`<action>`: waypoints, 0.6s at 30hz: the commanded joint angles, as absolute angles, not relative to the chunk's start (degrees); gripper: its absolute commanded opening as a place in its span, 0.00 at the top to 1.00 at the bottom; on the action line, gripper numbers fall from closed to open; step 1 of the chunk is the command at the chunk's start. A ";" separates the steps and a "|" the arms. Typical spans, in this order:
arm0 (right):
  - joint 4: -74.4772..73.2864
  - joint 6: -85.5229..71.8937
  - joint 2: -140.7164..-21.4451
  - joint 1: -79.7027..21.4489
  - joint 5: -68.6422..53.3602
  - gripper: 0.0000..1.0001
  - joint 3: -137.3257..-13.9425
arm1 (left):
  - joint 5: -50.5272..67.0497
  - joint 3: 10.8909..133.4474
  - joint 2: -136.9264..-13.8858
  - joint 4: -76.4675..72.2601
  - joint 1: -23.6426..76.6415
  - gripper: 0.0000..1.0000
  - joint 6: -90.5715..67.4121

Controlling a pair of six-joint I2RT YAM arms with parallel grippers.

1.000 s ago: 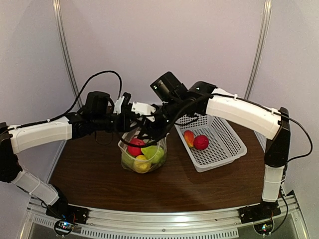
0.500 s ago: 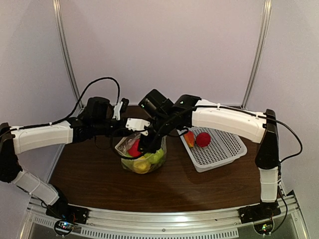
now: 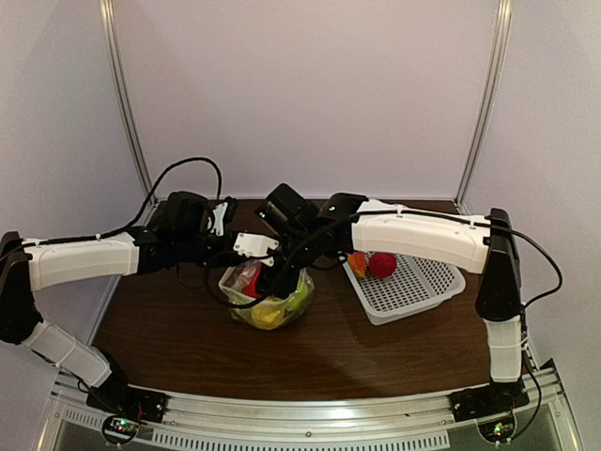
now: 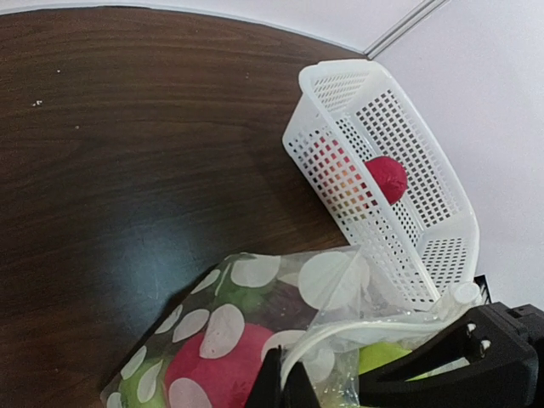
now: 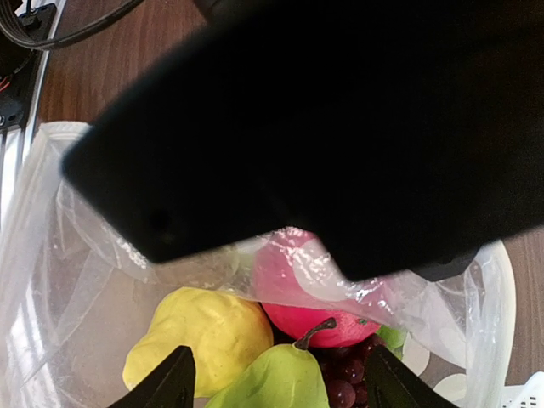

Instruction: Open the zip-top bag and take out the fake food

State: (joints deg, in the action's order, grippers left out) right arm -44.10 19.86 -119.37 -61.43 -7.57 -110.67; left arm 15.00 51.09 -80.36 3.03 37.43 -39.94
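The zip-top bag (image 3: 269, 303), clear with white dots, stands on the table with its mouth open. My left gripper (image 4: 287, 384) is shut on the bag's white zip rim (image 4: 357, 333) and holds it up. My right gripper (image 5: 276, 387) is open and points down into the bag's mouth, just above the fake food. Between its fingers lie a green pear (image 5: 274, 381), a yellow lemon (image 5: 200, 336), a red fruit (image 5: 316, 320) and purple grapes (image 5: 347, 384). In the top view the right gripper (image 3: 282, 278) sits at the bag's opening, beside the left gripper (image 3: 246, 266).
A white perforated basket (image 3: 430, 284) stands right of the bag, with a red fruit (image 3: 381, 265) and an orange-red piece (image 3: 357, 261) in it. The left arm's dark body (image 5: 340, 110) fills the upper right wrist view. Walls close off the table's back.
My right arm has come down into the bag's mouth, and its jaws have spread wider. My left gripper has sunk slightly, still shut on the rim.
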 commanded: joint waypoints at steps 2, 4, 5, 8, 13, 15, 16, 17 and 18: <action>-52.14 16.35 -125.21 -60.13 -0.26 0.35 -107.77 | 18.42 52.96 -79.45 -2.78 38.41 1.00 -39.77; -52.49 17.09 -124.91 -60.12 -0.26 0.35 -107.61 | 17.97 52.94 -79.67 -2.38 38.41 1.00 -39.75; -53.20 17.71 -124.58 -60.21 -0.82 0.34 -108.03 | 17.86 52.85 -79.77 -2.37 38.41 1.00 -39.88; -50.34 18.92 -119.78 -60.23 -3.61 0.33 -105.63 | 17.94 52.74 -80.03 -2.84 38.41 1.00 -39.82; -48.93 21.91 -111.46 -60.21 -8.21 0.31 -105.58 | 18.13 53.06 -80.05 -2.94 38.41 1.00 -39.71; -48.93 22.89 -110.18 -60.21 -9.09 0.32 -105.96 | 18.11 53.09 -79.90 -3.54 38.41 1.00 -39.48; -49.02 23.46 -109.84 -60.21 -9.30 0.34 -105.92 | 18.23 53.09 -79.88 -3.88 38.41 1.00 -39.47; -49.17 23.74 -109.87 -60.21 -9.48 0.36 -105.83 | 18.35 53.20 -79.81 -4.02 38.41 1.00 -39.39; -49.32 23.94 -110.14 -60.22 -9.59 0.37 -105.82 | 18.63 53.32 -79.86 -4.08 38.41 1.00 -39.24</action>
